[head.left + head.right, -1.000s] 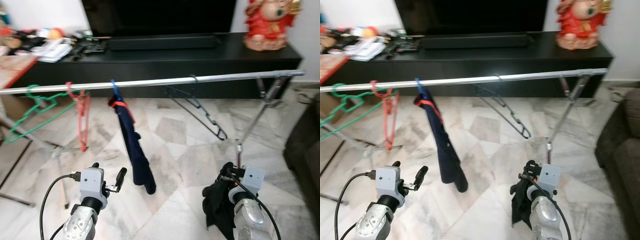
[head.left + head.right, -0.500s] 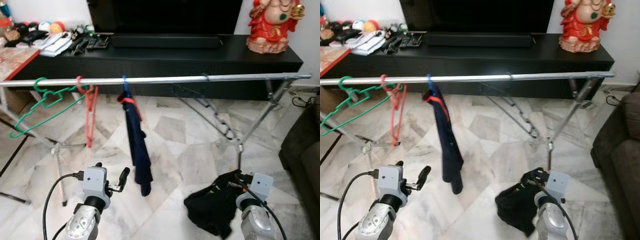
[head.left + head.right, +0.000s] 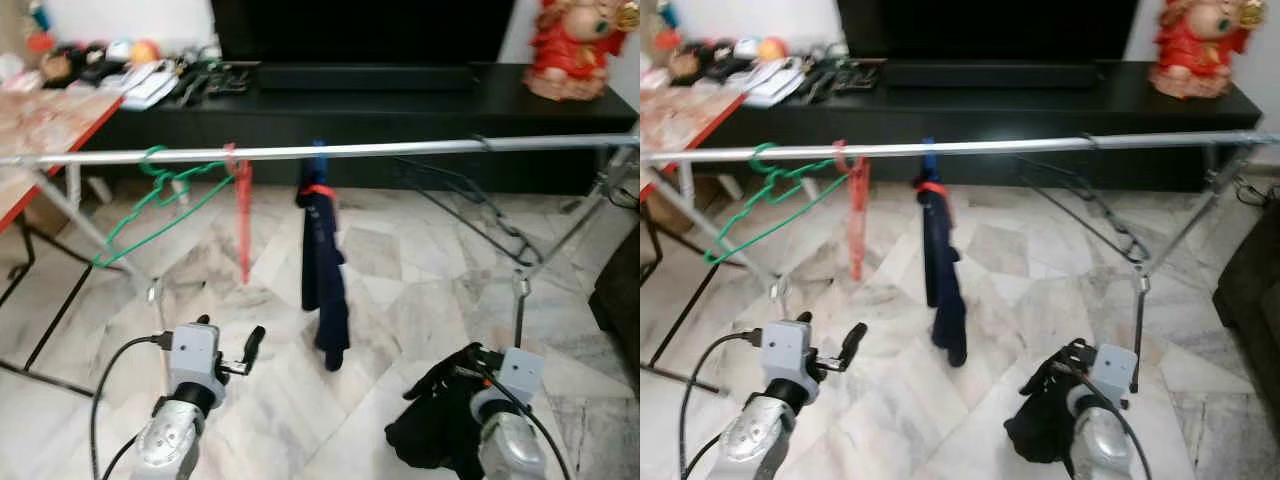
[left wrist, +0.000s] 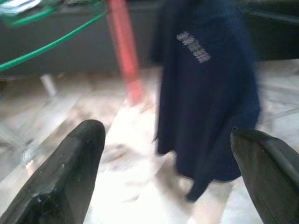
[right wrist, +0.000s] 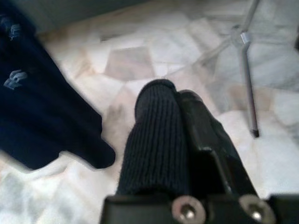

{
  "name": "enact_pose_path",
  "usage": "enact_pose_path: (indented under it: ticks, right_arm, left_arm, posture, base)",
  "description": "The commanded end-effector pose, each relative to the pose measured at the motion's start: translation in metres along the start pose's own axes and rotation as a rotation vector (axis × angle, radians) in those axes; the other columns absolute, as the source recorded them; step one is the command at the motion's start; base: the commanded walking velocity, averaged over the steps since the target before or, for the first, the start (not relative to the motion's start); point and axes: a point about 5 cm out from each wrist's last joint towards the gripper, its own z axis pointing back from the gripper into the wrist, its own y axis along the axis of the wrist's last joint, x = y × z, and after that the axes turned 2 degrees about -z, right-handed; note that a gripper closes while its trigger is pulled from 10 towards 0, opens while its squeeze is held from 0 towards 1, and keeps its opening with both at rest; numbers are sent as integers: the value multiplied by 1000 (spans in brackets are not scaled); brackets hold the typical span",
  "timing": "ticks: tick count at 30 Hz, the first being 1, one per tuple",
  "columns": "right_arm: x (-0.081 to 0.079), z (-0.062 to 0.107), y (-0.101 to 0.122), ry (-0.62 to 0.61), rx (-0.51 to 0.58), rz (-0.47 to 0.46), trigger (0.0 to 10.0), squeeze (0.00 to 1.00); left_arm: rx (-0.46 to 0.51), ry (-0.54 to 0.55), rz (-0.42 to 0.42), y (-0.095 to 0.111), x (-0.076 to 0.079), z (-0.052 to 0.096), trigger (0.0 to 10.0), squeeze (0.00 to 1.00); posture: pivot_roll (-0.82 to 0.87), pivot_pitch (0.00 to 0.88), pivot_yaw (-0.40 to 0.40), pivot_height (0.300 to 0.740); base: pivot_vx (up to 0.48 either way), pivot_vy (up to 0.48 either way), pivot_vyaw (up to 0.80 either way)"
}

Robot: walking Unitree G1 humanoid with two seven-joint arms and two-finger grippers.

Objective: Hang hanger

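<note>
Right gripper [image 5: 187, 140] fingers [image 5: 205, 135] half-hidden under black garment [image 3: 435, 425]

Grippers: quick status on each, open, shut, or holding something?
Left gripper: open, empty.
Right gripper: shut on the black garment.

Marble floor [image 3: 400, 290], long black TV cabinet [image 3: 400, 110], perhaps a sofa [image 3: 1255, 290].
</note>
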Motion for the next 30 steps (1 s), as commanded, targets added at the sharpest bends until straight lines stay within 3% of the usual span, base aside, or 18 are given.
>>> enact_pose_path:
  ticks: [1,9,21,30]
  right_arm:
    - [-3,-1,2,18,14,10,10000,0]
    - [-2,-2,3,19,16,15,10000,0]
    - [-6,-3,1,42,5,39,10000,0]
    - [-2,-6,8,71,6,80,10000,0]
  left_arm:
    - [8,11,8,1,-1,2,10000,0]
    - [-15,13,6,1,-1,2,10000,0]
    - [-9,15,31,3,0,0,10000,0]
    - [9,52,56,3,5,-7,10000,0]
  posture:
    - [-39,172,45,740]
    - [-40,179,44,740]
    - [-42,176,39,740]
    - [-66,150,-21,740]
  base:
    - [0,0,0]
    - [0,0,0]
    - [286,0,0]
    - [295,0,0]
